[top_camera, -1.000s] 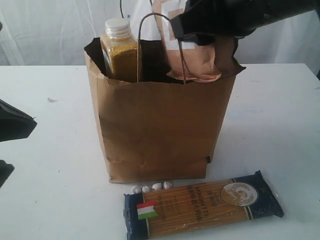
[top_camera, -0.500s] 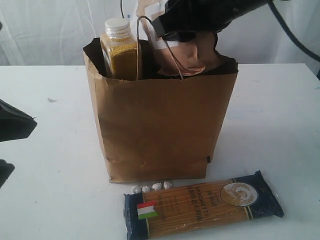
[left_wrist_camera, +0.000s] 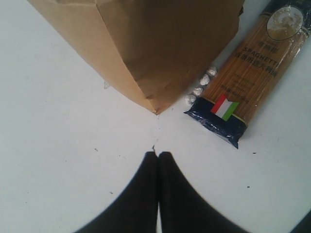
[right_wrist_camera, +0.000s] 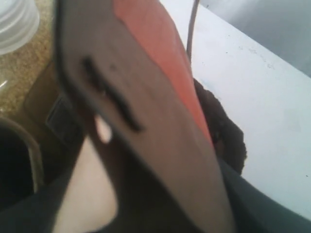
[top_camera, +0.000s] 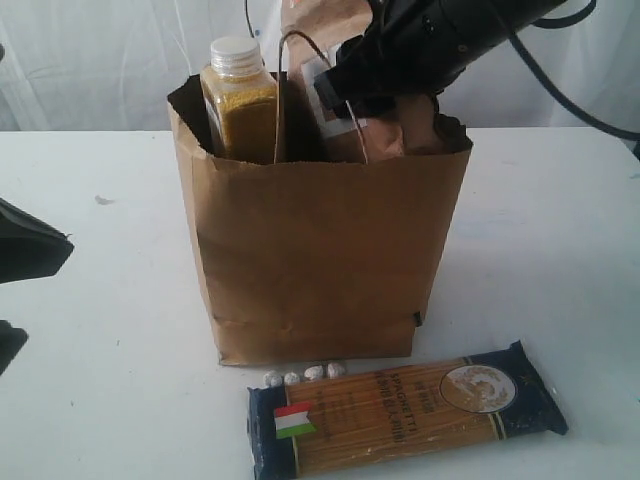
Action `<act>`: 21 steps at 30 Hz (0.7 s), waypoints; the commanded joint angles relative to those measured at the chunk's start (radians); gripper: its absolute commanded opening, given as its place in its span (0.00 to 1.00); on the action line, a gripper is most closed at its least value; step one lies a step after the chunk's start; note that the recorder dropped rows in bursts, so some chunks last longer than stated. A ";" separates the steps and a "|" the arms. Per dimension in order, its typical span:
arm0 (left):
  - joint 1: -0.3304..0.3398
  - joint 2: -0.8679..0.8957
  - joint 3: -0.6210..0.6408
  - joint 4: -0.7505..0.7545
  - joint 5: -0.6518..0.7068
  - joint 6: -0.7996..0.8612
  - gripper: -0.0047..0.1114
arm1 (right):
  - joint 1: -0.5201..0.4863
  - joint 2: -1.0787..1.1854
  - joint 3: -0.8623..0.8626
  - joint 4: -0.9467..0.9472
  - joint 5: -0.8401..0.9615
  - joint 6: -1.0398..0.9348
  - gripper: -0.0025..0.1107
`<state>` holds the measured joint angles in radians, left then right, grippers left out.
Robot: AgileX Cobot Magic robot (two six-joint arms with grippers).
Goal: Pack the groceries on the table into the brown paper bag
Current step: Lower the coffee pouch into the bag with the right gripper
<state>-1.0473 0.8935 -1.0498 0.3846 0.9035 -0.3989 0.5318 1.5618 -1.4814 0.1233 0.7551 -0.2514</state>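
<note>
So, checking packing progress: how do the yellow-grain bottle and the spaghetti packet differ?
The yellow-grain bottle stands upright inside the brown paper bag; the spaghetti packet lies flat on the table outside it. The bottle is white-capped, the packet dark-blue-edged. Both show yellowish contents.

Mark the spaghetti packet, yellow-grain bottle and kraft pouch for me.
spaghetti packet (top_camera: 405, 410), exterior view, middle of the pasta window.
yellow-grain bottle (top_camera: 243, 112), exterior view, grain-filled body below the cap.
kraft pouch (top_camera: 320, 25), exterior view, bare upper part.

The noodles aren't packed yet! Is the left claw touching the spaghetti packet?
Apart. The left wrist view shows bare white table between the shut left gripper and the spaghetti packet.
</note>
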 commanded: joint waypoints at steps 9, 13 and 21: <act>-0.002 -0.009 0.003 0.009 0.001 0.006 0.04 | -0.005 0.025 -0.010 0.033 0.013 -0.014 0.04; -0.002 -0.009 0.003 0.009 0.001 0.006 0.04 | -0.005 0.025 -0.010 0.033 0.036 -0.014 0.25; -0.002 -0.009 0.003 0.009 0.001 0.006 0.04 | -0.005 -0.005 -0.010 0.019 0.046 -0.007 0.59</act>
<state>-1.0473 0.8935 -1.0498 0.3867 0.9013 -0.3946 0.5313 1.5835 -1.4835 0.1520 0.8126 -0.2563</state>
